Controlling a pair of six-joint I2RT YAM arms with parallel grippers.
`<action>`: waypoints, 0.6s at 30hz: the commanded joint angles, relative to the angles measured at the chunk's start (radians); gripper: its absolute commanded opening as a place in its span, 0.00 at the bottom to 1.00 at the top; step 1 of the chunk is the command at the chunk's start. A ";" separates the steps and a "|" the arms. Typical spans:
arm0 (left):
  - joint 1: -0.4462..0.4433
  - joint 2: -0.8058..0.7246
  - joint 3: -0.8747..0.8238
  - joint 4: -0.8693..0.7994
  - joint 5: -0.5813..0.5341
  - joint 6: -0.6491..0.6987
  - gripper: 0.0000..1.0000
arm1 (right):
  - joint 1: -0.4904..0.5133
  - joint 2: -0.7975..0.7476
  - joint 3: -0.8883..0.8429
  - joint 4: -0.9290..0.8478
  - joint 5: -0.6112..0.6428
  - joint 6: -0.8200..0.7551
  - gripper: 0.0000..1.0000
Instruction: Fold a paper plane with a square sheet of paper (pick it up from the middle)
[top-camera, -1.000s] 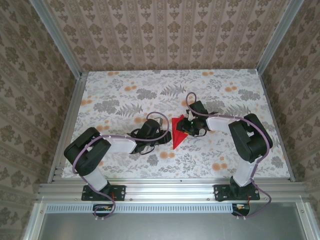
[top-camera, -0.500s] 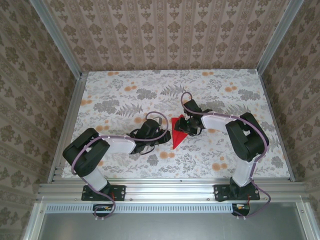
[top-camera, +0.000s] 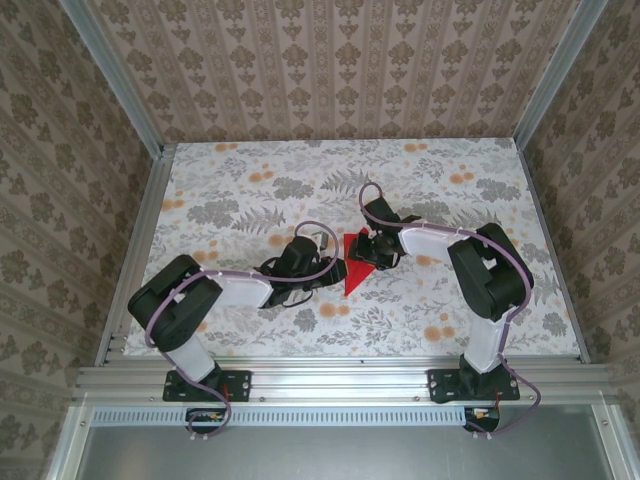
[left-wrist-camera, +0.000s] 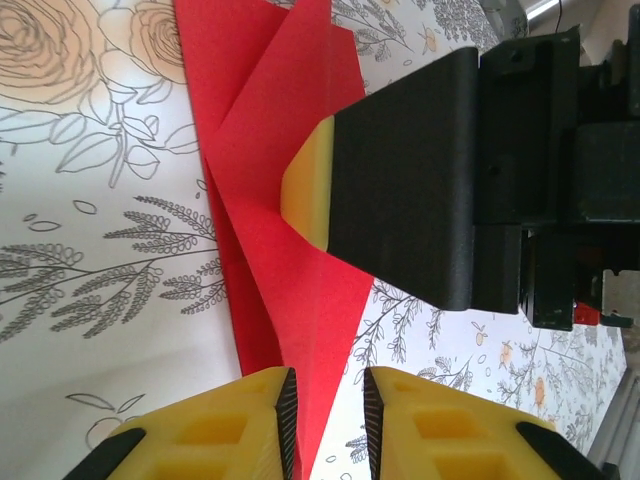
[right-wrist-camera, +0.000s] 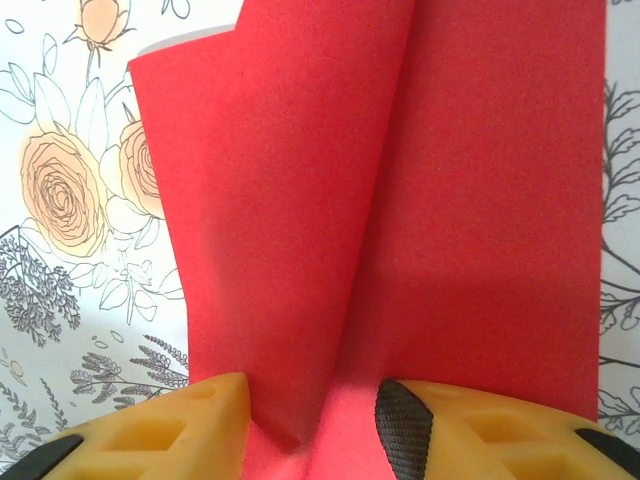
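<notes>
The red square sheet of paper lies on the table, folded into a narrow pointed paper plane shape with a raised centre crease. My left gripper is at its left edge. In the left wrist view the gripper is open by a narrow gap, and the paper's pointed end lies between the pads against the left one. My right gripper stands on the paper from the right, and one of its fingertips presses down on the sheet. The right gripper is open, straddling the upstanding fold.
The floral tablecloth covers the table. Patterned walls and aluminium rails close in the left, right and back sides. Both arms meet at the table's middle, with their wrists close together.
The right gripper has turned a little but barely moved. The left jaws have narrowed around the paper's tip. The paper itself has barely moved.
</notes>
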 joint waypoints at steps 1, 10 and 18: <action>-0.006 0.039 0.005 0.072 0.046 -0.028 0.26 | -0.005 0.169 -0.083 -0.169 0.171 -0.001 0.47; -0.008 0.082 0.015 0.123 0.082 -0.034 0.20 | -0.004 0.186 -0.081 -0.180 0.182 0.045 0.45; -0.018 0.108 0.033 0.123 0.104 -0.027 0.20 | -0.005 0.213 -0.074 -0.183 0.176 0.060 0.45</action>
